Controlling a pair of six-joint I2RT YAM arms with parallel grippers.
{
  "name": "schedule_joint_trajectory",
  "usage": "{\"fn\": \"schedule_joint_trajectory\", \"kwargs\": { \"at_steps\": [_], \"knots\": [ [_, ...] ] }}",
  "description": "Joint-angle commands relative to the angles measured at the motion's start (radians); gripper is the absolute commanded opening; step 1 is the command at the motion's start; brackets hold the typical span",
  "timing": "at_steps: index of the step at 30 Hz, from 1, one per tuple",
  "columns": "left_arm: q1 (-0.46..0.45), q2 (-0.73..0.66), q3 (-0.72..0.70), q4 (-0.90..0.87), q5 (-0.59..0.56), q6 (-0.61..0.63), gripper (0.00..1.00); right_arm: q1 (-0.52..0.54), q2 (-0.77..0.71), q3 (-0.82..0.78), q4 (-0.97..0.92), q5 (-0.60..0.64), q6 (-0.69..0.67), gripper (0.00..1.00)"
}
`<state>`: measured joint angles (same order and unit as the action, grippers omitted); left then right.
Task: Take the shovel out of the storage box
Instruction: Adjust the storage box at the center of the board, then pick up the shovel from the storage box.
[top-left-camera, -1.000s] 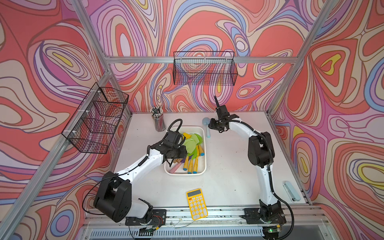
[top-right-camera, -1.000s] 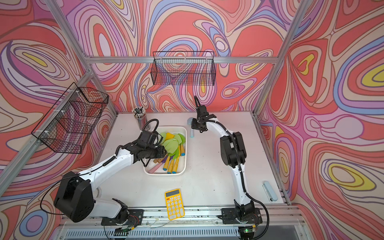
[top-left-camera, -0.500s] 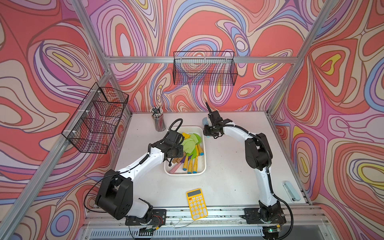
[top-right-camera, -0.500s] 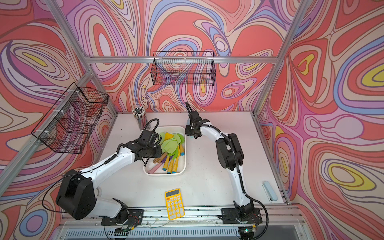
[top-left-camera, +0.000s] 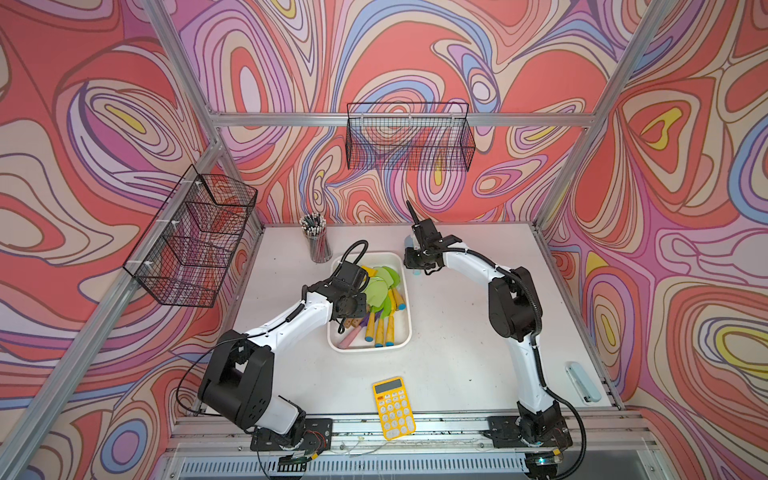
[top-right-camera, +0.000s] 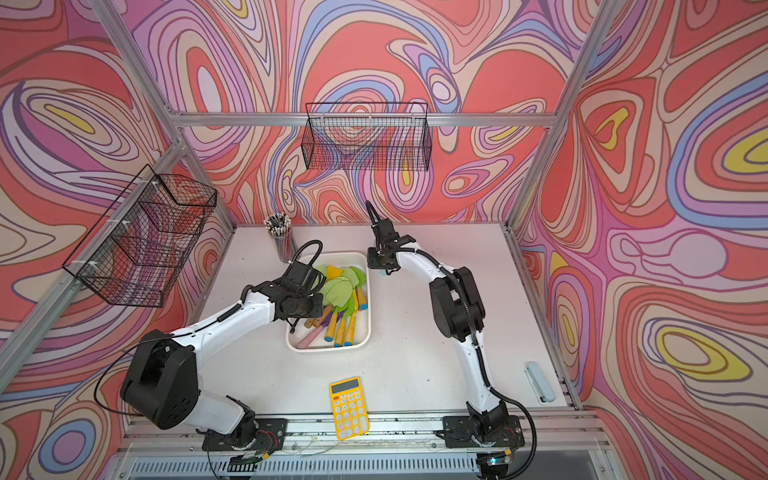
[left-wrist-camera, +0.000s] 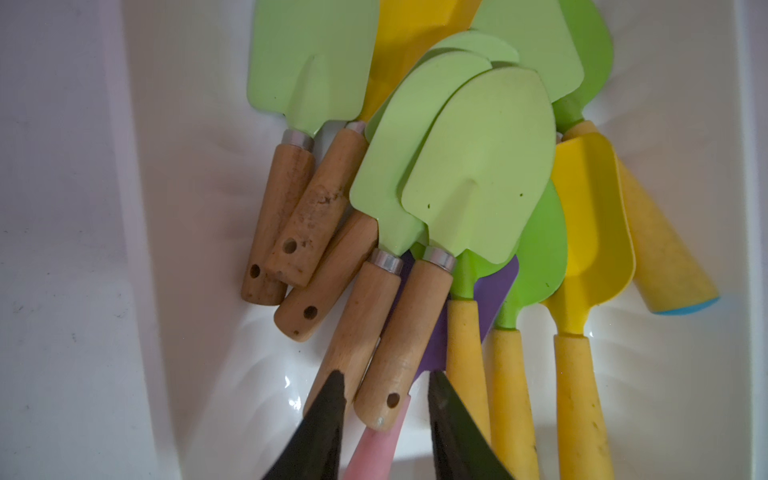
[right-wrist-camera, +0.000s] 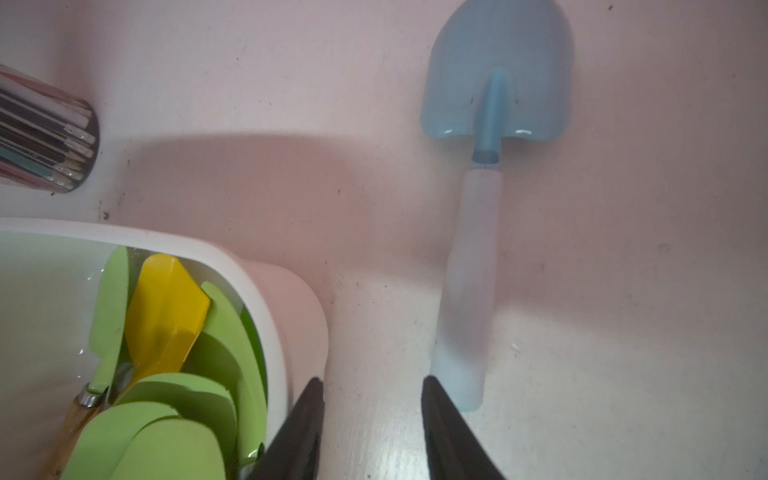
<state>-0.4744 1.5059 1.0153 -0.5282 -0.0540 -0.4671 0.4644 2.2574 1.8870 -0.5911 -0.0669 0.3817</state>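
The storage box (top-left-camera: 370, 348) is a shallow white tub mid-table, and several shovels with green, yellow and purple blades are piled in it. In the left wrist view my left gripper (left-wrist-camera: 384, 376) hangs low inside the box. Its jaws are open, straddling the butt end of the top green shovel's wooden handle (left-wrist-camera: 405, 332), with a gap still showing on one side. My right gripper (right-wrist-camera: 372, 380) is open over bare table between the box's rim (right-wrist-camera: 266, 291) and a light blue shovel (right-wrist-camera: 494, 83) lying flat outside the box.
A cup of pencils (top-left-camera: 318, 243) stands behind the box. A yellow calculator (top-left-camera: 393, 409) lies near the front edge, and a pale blue case (top-left-camera: 582, 382) lies at the front right. Black wire baskets hang on the back wall (top-left-camera: 409, 137) and the left wall (top-left-camera: 195, 237).
My left gripper's jaws have narrowed round the wooden handle. My right arm has swung left toward the box's far corner, and it now covers most of the blue shovel in both top views.
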Motion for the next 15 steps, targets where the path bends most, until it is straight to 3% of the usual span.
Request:
{"fn": "schedule_joint_trajectory", "kwargs": {
  "at_steps": [1,15],
  "knots": [
    [-0.005,0.022,0.036,-0.025,0.020,0.023,0.34,0.004,-0.117,-0.065,0.006,0.059,-0.019,0.38],
    [-0.026,0.090,0.033,-0.026,0.020,0.034,0.34,0.004,-0.401,-0.421,0.114,0.024,0.037,0.37]
  ]
}}
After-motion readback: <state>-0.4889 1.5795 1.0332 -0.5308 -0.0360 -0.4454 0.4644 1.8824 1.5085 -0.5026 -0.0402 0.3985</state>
